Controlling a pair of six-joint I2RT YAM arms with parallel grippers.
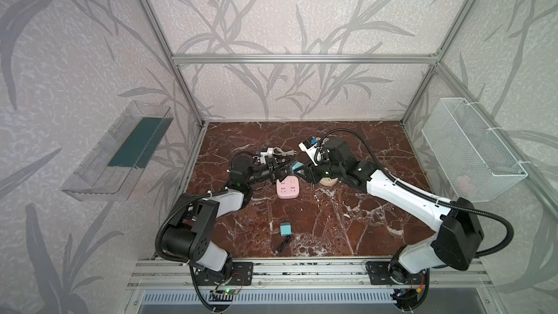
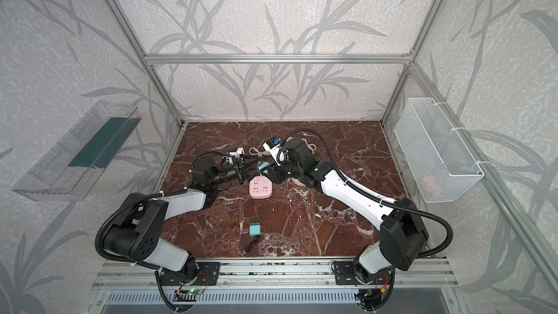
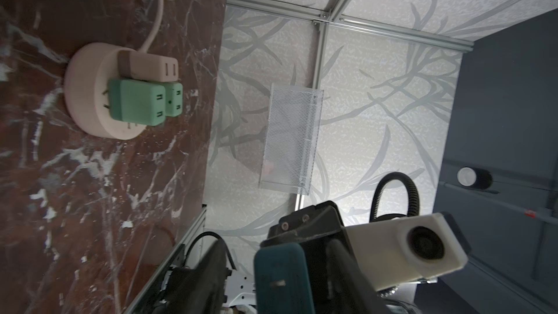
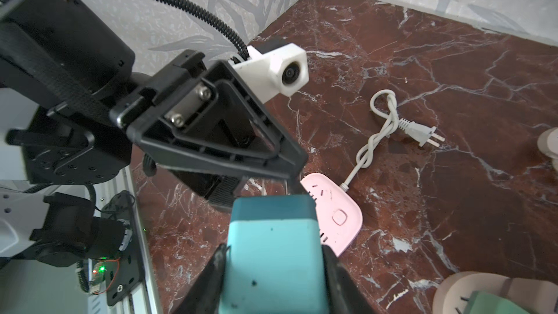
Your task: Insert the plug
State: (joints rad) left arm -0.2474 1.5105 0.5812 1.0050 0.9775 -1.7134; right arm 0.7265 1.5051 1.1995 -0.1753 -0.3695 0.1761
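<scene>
Right claw (image 4: 274, 249) is clamped on the teal plug (image 1: 295, 167), fingers flat on its two sides. Left claw (image 1: 285, 167) sits nose-to-nose with it at the plug's far end, jaws apart, gripping nothing that I can see. In the left wrist view one finger (image 3: 214, 276) stands clear of the plug.

Key geometry: the plug hangs in the air over the back edge of the pink power strip (image 1: 287, 188). The strip lies flat on the counter (image 1: 347, 222), sockets facing up, just below the plug and a little toward the robot. The plug's long axis runs along the right claw's fingers, roughly level, pointing at the left claw. Prongs aren't visible, so I can't tell which end carries them.

My read: the right wrist has to tip the plug down square to the socket face before pushing. The right arm owns the move. The left claw is just as near and crowds the tip, so it should back off or pin the strip.

Surface: glossy-looking red marble pattern. The strip is loose on it, with its white cord (image 4: 380, 134) trailing behind, so it may skate under a push.

Room: second teal plug (image 1: 284, 228) is well apart near the front. Round socket base (image 3: 87, 101) with plugs in it sits beside the right arm. Wire basket (image 1: 471, 149) and clear tray (image 1: 120, 152) on the walls are well clear.
</scene>
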